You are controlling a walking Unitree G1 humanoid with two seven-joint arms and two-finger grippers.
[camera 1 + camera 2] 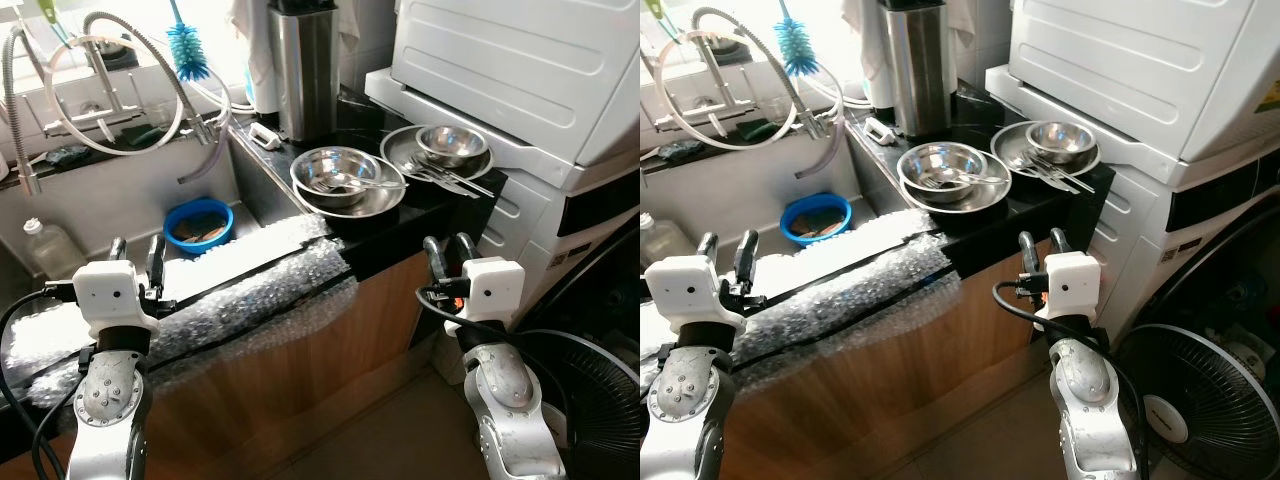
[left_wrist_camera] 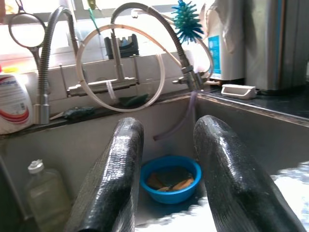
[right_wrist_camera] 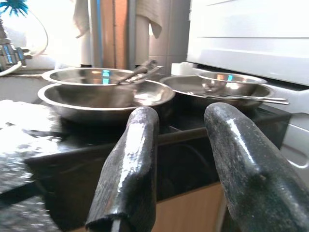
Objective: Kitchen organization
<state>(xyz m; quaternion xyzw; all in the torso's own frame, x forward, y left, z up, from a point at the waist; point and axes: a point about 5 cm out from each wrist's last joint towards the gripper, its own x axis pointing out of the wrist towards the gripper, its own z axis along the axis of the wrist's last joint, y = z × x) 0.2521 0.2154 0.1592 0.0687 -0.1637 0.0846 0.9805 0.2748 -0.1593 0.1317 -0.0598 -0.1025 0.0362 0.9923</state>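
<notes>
A steel bowl [image 1: 345, 180] with cutlery in it sits inside a wider steel dish on the black counter [image 1: 400, 225]. To its right, a small steel bowl [image 1: 452, 143] rests on a steel plate with more cutlery. A blue bowl [image 1: 198, 222] holding scraps stands in the sink. My left gripper [image 1: 135, 255] is open over the sink's front edge, with the blue bowl [image 2: 170, 181] beyond its fingers. My right gripper [image 1: 448, 248] is open and empty, below and in front of the counter edge, level with the steel bowls [image 3: 106, 94].
Bubble wrap [image 1: 250, 280] covers the sink's front rim. Faucet hoses [image 1: 130, 90] and a blue brush [image 1: 186, 45] hang behind the sink. A plastic bottle [image 1: 50, 245] stands in it. A steel canister [image 1: 305, 70] stands behind the bowls. A white appliance [image 1: 520, 70] is to the right, a fan [image 1: 590, 400] on the floor.
</notes>
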